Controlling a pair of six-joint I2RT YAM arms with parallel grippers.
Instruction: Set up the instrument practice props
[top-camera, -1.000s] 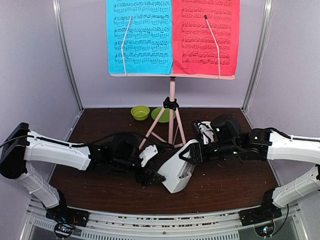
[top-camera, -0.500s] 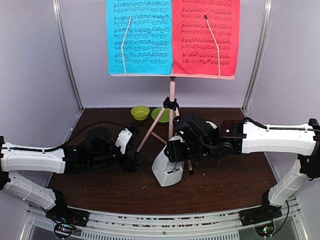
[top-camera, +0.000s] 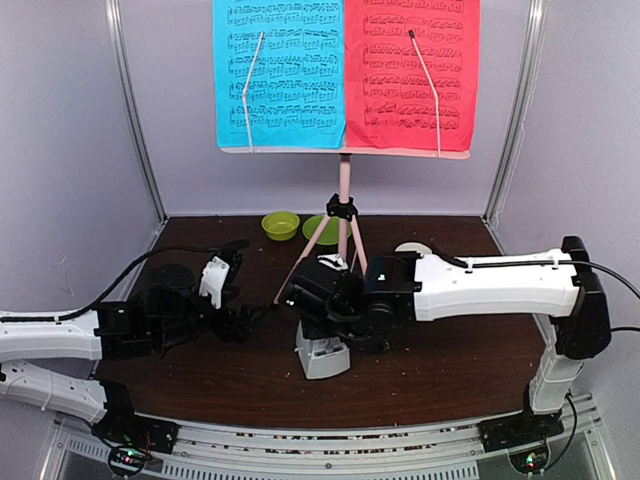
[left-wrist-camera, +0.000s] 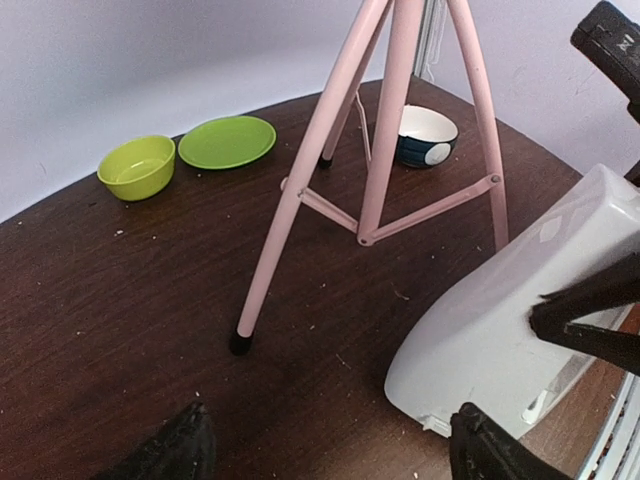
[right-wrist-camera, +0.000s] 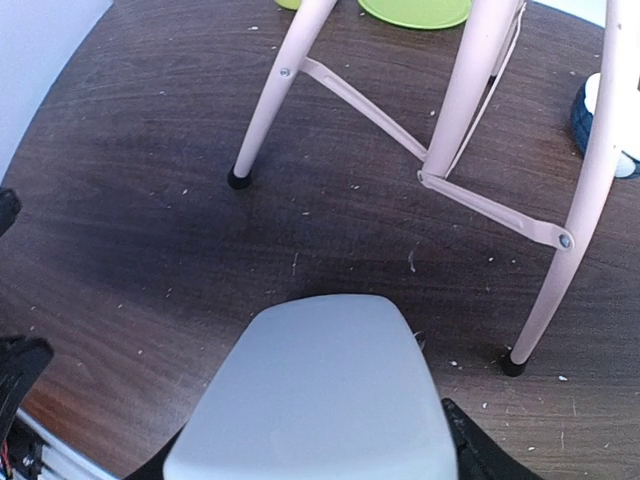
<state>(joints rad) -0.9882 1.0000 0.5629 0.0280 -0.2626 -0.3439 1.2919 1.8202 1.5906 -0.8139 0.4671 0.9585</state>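
The pale pink music stand (top-camera: 344, 205) stands at the back middle, with the blue sheet (top-camera: 278, 72) and red sheet (top-camera: 410, 72) on its desk. The white pyramid metronome (top-camera: 322, 356) is held tilted in front of the tripod, its base at or just above the table. My right gripper (top-camera: 335, 325) is shut on its top; in the right wrist view (right-wrist-camera: 320, 462) the metronome (right-wrist-camera: 320, 390) fills the gap between the fingers. My left gripper (top-camera: 248, 322) is open and empty to the metronome's left; its view (left-wrist-camera: 330, 460) shows the metronome (left-wrist-camera: 500, 320) and tripod legs (left-wrist-camera: 385, 130).
A lime green bowl (top-camera: 280, 225) and plate (top-camera: 322, 230) sit behind the tripod. A small white bowl with a dark base (left-wrist-camera: 425, 135) sits at the back right. Tripod feet (right-wrist-camera: 238, 180) rest just beyond the metronome. Grey walls enclose the table.
My right arm has carried the metronome leftward and turned it, still tilted, in front of the stand. My left arm has drawn back to the left, away from it.
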